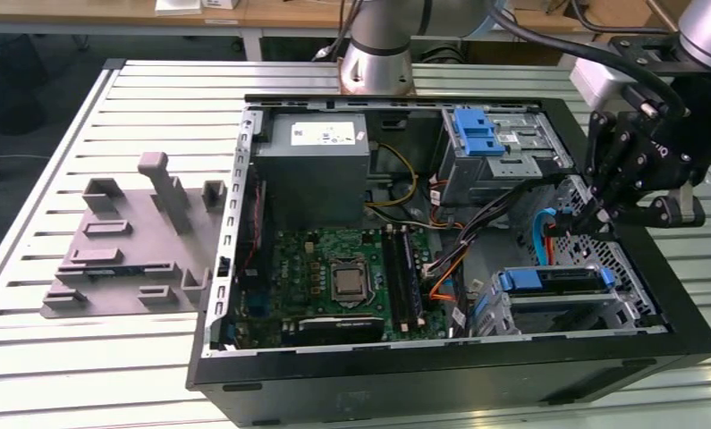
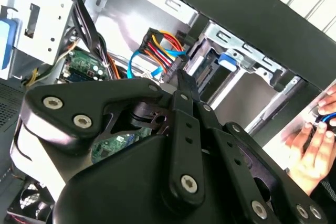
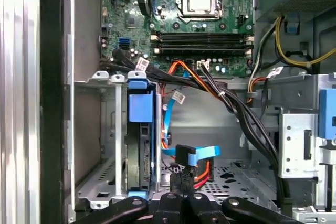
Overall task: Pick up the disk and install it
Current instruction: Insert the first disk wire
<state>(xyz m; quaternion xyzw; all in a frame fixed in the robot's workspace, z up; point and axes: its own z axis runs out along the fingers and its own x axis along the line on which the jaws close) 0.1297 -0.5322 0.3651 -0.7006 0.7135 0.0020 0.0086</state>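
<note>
The disk (image 1: 554,279), silver with a blue carrier bracket, sits on edge inside the metal drive cage (image 1: 570,308) at the front corner of the open computer case, on the exterior view's right. The first wrist view shows the disk (image 3: 140,140) slotted in the cage, blue tab outward. My gripper (image 1: 594,219) hangs inside the case just behind the cage. Its fingers are shut with nothing between them. In the first wrist view the gripper (image 3: 181,181) is just short of a black connector (image 3: 186,155) on a blue cable. In the second wrist view the gripper (image 2: 181,80) points at the bunched cable connectors.
A grey power supply (image 1: 313,170), an optical drive cage with a blue latch (image 1: 480,134) and the motherboard (image 1: 343,277) fill the case. Cable bundles (image 3: 231,108) cross beside the gripper. A grey fixture (image 1: 134,241) lies on the table. A person's hand (image 2: 315,140) is outside the case wall.
</note>
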